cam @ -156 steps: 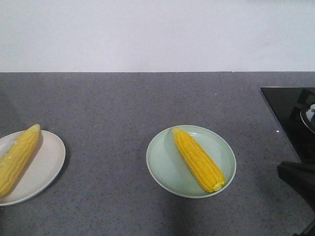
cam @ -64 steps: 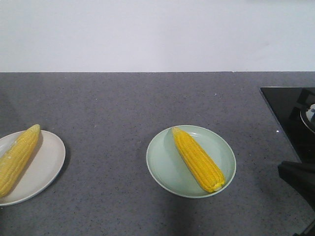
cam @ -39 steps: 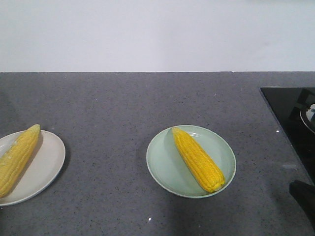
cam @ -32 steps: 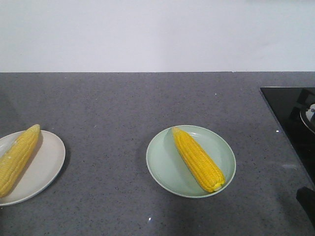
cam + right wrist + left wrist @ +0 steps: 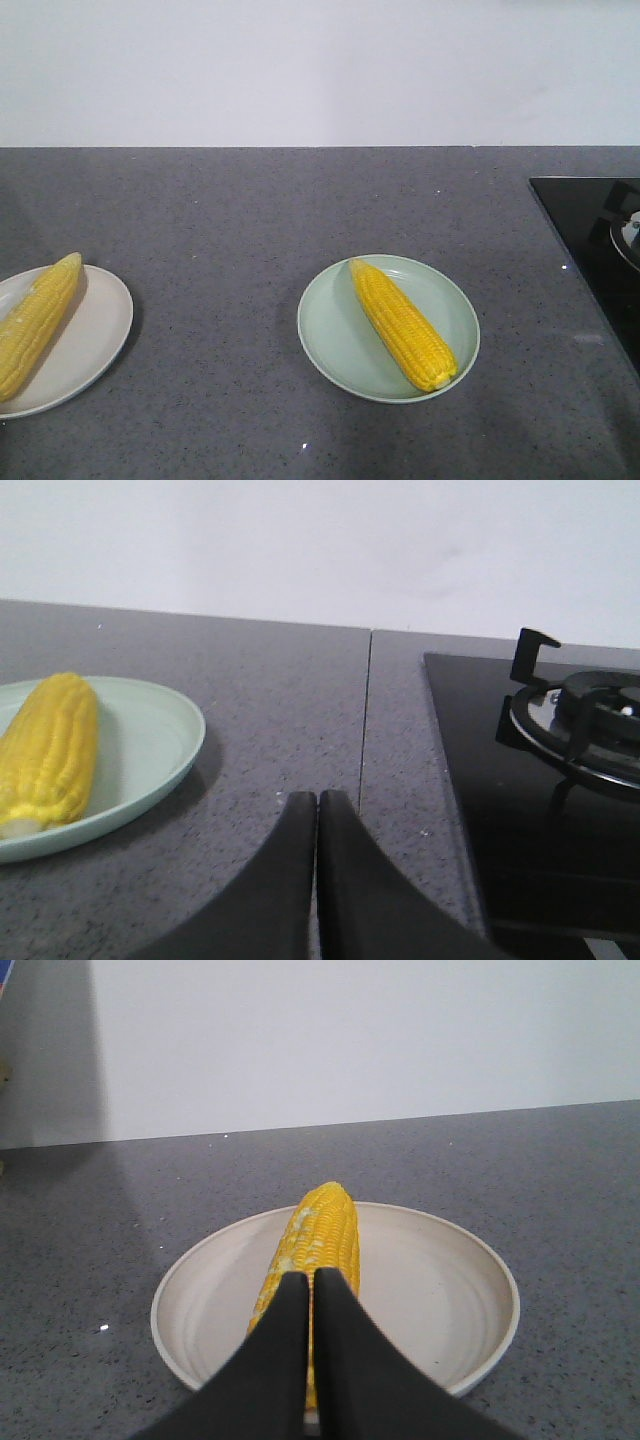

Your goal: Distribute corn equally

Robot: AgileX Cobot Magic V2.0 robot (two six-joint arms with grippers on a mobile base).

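One corn cob (image 5: 403,322) lies diagonally on a pale green plate (image 5: 330,340) near the counter's middle. A second corn cob (image 5: 36,318) rests on a cream plate (image 5: 95,335) at the left edge. In the left wrist view my left gripper (image 5: 311,1278) is shut and empty, hovering over the near end of that corn cob (image 5: 318,1232) on the cream plate (image 5: 440,1290). My right gripper (image 5: 317,798) is shut and empty above bare counter, right of the green plate (image 5: 150,750) with its cob (image 5: 50,745). Neither gripper shows in the front view.
A black glass hob (image 5: 590,250) with a gas burner grate (image 5: 585,715) occupies the right side of the grey speckled counter. A white wall runs behind the counter. A seam (image 5: 365,710) crosses the countertop ahead of my right gripper.
The right arm's dark shape at the front view's lower right edge has slid down and out of view. Both cobs and plates have stayed still.
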